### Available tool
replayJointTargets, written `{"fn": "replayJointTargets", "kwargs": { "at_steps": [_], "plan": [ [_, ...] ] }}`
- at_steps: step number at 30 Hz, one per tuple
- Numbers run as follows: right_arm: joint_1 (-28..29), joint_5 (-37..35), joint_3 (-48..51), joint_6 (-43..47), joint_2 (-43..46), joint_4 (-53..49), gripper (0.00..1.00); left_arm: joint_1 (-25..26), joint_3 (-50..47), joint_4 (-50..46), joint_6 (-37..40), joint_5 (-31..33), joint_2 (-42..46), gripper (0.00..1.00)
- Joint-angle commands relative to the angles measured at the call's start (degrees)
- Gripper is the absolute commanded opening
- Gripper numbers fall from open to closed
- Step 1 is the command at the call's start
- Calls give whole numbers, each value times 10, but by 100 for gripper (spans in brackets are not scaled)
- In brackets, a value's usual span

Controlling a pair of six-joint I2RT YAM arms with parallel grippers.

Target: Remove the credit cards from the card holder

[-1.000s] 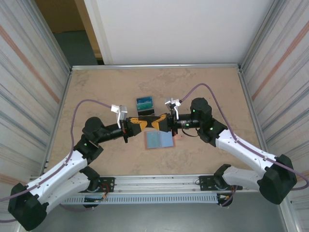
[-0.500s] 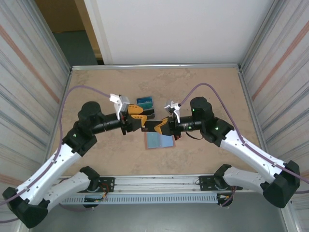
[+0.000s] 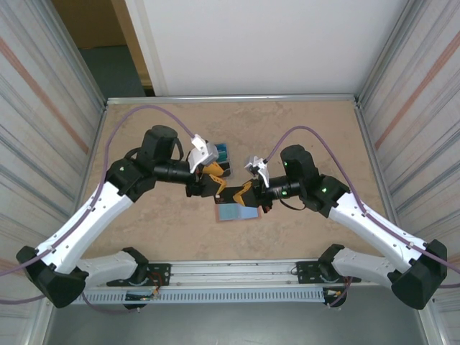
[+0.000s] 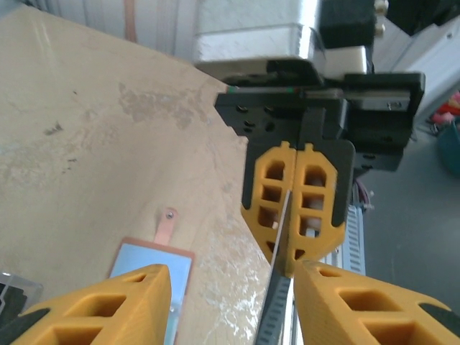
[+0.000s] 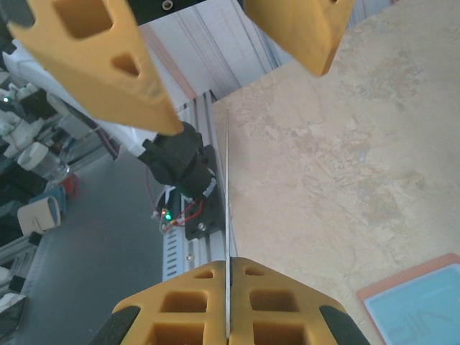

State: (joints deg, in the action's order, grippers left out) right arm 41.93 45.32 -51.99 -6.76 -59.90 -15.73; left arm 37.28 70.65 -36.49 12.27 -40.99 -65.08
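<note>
My right gripper (image 5: 228, 264) is shut on a credit card (image 5: 227, 180), a thin card that I see edge-on, standing upright above the table. My left gripper (image 4: 233, 287) is open, and the free end of that card (image 4: 275, 291) hangs between its fingers, close to the right-hand one, ungripped. In the top view the left gripper (image 3: 213, 181) and the right gripper (image 3: 243, 194) face each other over the table's middle. Below them the card holder (image 3: 237, 211) lies open and flat, salmon-pink rim, blue-grey inside (image 4: 147, 260), its snap tab (image 4: 167, 224) pointing away. A corner of the card holder (image 5: 420, 302) shows under the right gripper.
A dark block topped with teal-blue (image 3: 215, 154) stands just behind the left gripper. The metal rail (image 3: 237, 277) with both arm bases runs along the near edge. Corrugated walls (image 3: 43, 144) close in both sides, and bare tabletop lies all round the holder.
The left gripper has opened and let go of the card. The left arm has swung up and toward the back. The right gripper still holds the card, slightly lower.
</note>
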Motion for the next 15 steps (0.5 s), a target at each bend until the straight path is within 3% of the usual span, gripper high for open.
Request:
{"fn": "replayJointTargets", "kwargs": {
  "at_steps": [1, 9, 15],
  "plan": [
    [1, 23, -21, 18, 6, -13, 0, 10, 26, -57, 55, -15, -9, 50],
    [3, 37, -25, 20, -5, -11, 0, 27, 46, -100, 95, -10, -53, 44],
    [3, 34, -26, 19, -8, -10, 0, 32, 53, -111, 111, -18, -73, 5]
  ]
}}
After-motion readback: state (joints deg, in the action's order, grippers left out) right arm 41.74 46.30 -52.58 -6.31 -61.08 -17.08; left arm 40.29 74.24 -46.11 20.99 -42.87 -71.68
